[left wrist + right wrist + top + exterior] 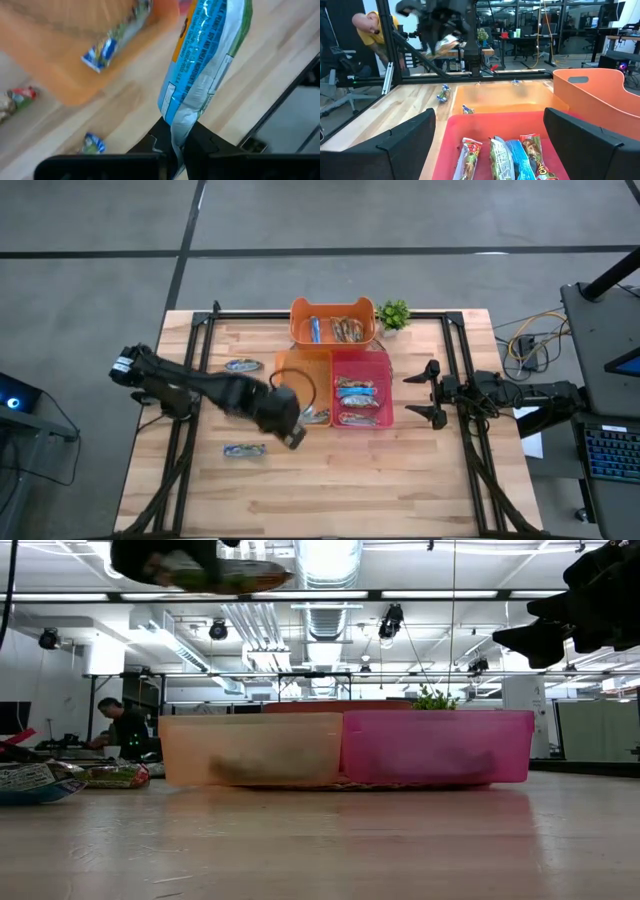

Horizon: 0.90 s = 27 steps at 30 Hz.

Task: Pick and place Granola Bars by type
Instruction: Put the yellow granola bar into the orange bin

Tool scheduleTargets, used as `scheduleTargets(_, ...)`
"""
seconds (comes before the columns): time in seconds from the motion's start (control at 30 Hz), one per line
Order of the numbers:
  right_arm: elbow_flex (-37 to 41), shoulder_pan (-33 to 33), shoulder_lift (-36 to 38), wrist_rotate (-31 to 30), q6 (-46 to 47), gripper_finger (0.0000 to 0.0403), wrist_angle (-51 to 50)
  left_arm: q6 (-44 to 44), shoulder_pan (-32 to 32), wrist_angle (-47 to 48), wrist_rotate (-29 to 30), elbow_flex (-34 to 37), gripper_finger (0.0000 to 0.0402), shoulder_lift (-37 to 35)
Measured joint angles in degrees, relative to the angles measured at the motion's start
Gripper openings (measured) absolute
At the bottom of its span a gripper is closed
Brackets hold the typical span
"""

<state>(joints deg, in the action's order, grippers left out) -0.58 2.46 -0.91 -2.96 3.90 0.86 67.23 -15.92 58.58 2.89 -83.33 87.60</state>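
Your left claw (175, 145) is clamped on the tail end of a blue-and-green granola bar (205, 55), and the bar hangs free above the counter (400, 480), lifted just beside the near edge of the pale orange bin (303, 370). Because you only have it by the crimped end, the bar will likely swing, so move slowly and let it settle before you release. Check the type first: the pink bin (362, 360) next to it already holds several bars, the orange tub (332, 310) at the back by the potted plant (394, 313) holds a few more, and one blue-wrapped bar (102, 50) lies in the pale orange bin — match your wrapper to those before you commit. Carry it well over the rim, lower it until it is inside the walls, then let go, so it does not catch the edge and slide out. Three loose bars remain on the counter, one near the front (244, 450), one in the middle and one farther back (242, 365). Your right claw (428, 395) waits wide open and empty beside the pink bin — keep it there, clear of your path.
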Motion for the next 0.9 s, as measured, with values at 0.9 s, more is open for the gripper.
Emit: scheduleTargets(0.9,0.0,0.0,0.0,0.0,0.0,0.0359,0.0,-1.2,27.6,-14.5,-4.1,-8.6,0.0003,7.0)
